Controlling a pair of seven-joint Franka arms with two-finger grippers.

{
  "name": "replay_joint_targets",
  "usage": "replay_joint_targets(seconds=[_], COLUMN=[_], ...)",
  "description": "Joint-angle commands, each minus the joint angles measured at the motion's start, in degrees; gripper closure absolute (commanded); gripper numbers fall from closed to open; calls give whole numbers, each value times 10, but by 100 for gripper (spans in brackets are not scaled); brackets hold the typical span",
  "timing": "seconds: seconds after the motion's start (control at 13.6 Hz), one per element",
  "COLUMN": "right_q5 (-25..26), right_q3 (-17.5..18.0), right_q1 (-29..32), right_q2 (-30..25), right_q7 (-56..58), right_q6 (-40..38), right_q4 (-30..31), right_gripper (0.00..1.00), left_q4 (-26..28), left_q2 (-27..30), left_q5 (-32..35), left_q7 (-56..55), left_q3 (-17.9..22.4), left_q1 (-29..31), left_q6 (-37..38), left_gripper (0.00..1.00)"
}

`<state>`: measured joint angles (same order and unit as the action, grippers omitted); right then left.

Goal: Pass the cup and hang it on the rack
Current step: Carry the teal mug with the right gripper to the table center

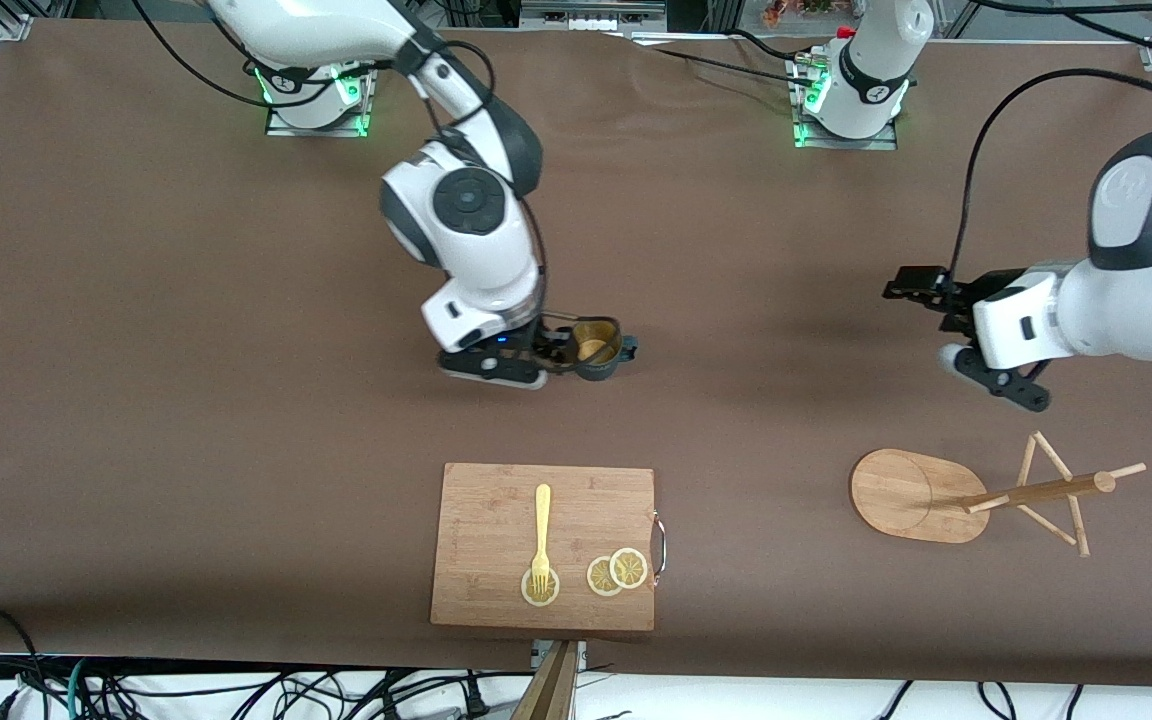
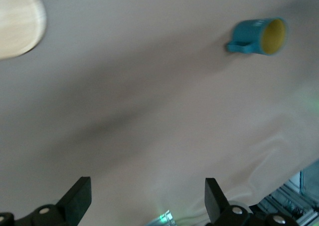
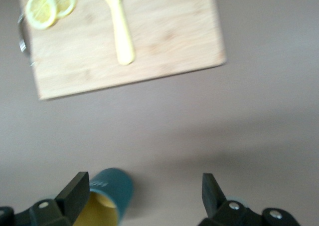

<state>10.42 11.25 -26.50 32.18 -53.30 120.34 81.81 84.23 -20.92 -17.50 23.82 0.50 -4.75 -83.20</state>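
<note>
The teal cup [image 1: 598, 350] with its ochre inside stands on the brown table near the middle. My right gripper [image 1: 561, 350] is high above the table near the cup, on the side toward the right arm's end. In the right wrist view its jaws [image 3: 142, 196] are wide open and the cup [image 3: 109, 198] sits just inside one finger [image 3: 77, 191], with nothing gripped. My left gripper [image 1: 911, 290] is open and empty [image 2: 147, 198] over bare table, apart from the cup [image 2: 259, 36]. The bamboo rack [image 1: 946, 495] stands nearer the front camera than the left gripper; its oval base shows in the left wrist view [image 2: 15, 21].
A bamboo cutting board [image 1: 496, 590] with a metal handle lies near the table's front edge, nearer the front camera than the cup. It carries a yellow fork [image 1: 542, 530] and lemon slices [image 1: 616, 572]. The board also shows in the right wrist view [image 3: 164, 41].
</note>
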Motion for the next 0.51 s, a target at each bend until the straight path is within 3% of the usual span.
replay_joint_targets(seconds=[0.0,0.29,0.44], right_q5=[5,0,-34], right_q3=[-5,-117,-165], right_q1=[45,58,61], right_q2=[-56,-96,-102], right_q7=[63,270,373], right_q6=[-67,-113,-121], right_q4=[14,14,14], right_gripper=[0,0,0], left_q4=[43,105,132], left_q2=[8,-4,-25], left_q5=[-17,-17,-37], left_q7=[68,198,284], left_q3=[-38,-89,-99], left_q1=[-2,-2,-2], left_q6=[-51,-169,-243], left_gripper=[0,0,0])
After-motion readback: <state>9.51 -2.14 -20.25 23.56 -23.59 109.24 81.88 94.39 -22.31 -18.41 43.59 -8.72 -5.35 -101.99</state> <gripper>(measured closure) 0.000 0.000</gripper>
